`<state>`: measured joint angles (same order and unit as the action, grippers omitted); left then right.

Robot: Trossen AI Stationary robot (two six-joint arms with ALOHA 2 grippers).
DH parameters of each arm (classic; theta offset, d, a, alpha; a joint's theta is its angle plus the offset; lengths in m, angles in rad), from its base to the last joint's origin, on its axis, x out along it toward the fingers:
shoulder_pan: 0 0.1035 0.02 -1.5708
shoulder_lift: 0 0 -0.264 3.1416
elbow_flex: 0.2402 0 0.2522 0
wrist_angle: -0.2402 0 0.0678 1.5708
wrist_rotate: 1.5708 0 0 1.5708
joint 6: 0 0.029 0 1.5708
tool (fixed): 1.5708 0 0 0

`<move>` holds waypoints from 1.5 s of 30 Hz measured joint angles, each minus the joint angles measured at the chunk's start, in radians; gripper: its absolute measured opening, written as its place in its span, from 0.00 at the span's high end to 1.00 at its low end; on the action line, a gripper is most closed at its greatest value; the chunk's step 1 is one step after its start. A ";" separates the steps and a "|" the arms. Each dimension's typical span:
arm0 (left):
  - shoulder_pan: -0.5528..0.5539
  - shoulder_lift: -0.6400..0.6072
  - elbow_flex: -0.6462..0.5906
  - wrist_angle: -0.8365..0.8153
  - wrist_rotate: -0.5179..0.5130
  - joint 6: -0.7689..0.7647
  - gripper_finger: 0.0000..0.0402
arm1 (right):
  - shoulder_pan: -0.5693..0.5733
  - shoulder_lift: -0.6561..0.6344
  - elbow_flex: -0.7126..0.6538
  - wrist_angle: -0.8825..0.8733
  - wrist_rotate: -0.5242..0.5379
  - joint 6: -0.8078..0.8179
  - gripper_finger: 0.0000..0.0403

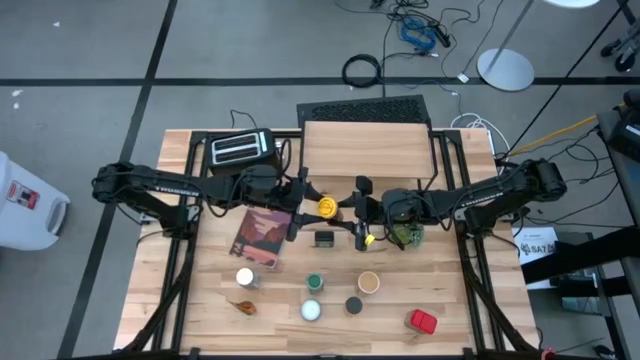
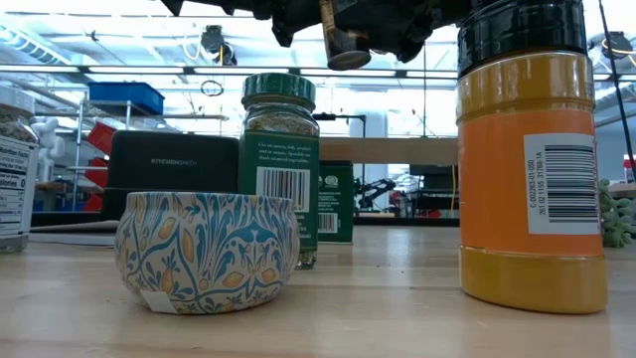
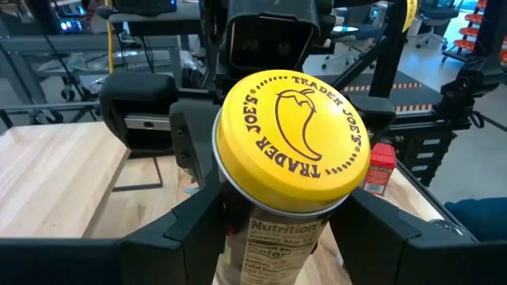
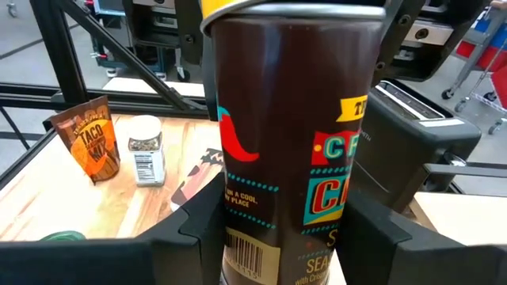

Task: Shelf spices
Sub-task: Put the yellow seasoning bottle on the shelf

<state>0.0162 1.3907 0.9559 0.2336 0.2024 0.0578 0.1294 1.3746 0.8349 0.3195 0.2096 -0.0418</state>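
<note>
A brown spice jar with a yellow lid (image 1: 327, 207) is up in the air just in front of the shelf's (image 1: 365, 150) near edge. My left gripper (image 1: 303, 208) comes at it from the table's left and my right gripper (image 1: 357, 210) from the right. Both are shut on the jar. The lid shows in the left wrist view (image 3: 293, 138) and the labelled body in the right wrist view (image 4: 293, 142). Other spices stand on the table's near half: a black tin (image 1: 324, 238), a green-topped jar (image 1: 314, 284), a tan-topped one (image 1: 368, 282) and a red tin (image 1: 422, 321). My left gripper pinches the jar's body just below the yellow lid (image 3: 238, 226) between its two fingers, coming level from the table's left. The jar stands upright, lid up, clear of the table. My right gripper pinches the jar's labelled body (image 4: 230, 229) between its two fingers, coming level from the table's right, opposite the left gripper.
A black toaster (image 1: 240, 150) stands left of the shelf. A reddish book (image 1: 262, 235) lies below the left gripper and a small plant (image 1: 410, 235) below the right. A white-topped jar (image 1: 245, 278), a taco packet (image 1: 243, 305) and more spices (image 1: 311, 310) stand nearer.
</note>
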 joint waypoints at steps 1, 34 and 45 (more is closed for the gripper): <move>0.000 0.000 0.003 -0.004 0.000 0.000 0.46 | 0.000 0.000 0.000 0.001 0.001 0.000 0.58; 0.095 0.002 0.032 -0.061 -0.075 0.076 0.46 | -0.123 -0.002 0.000 0.085 0.018 0.003 0.58; 0.163 0.002 0.032 -0.034 -0.074 0.106 0.46 | -0.204 -0.002 0.000 0.105 -0.011 0.005 0.58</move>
<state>0.1793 1.3922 0.9882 0.1992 0.1280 0.1635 -0.0748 1.3731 0.8349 0.4245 0.1986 -0.0372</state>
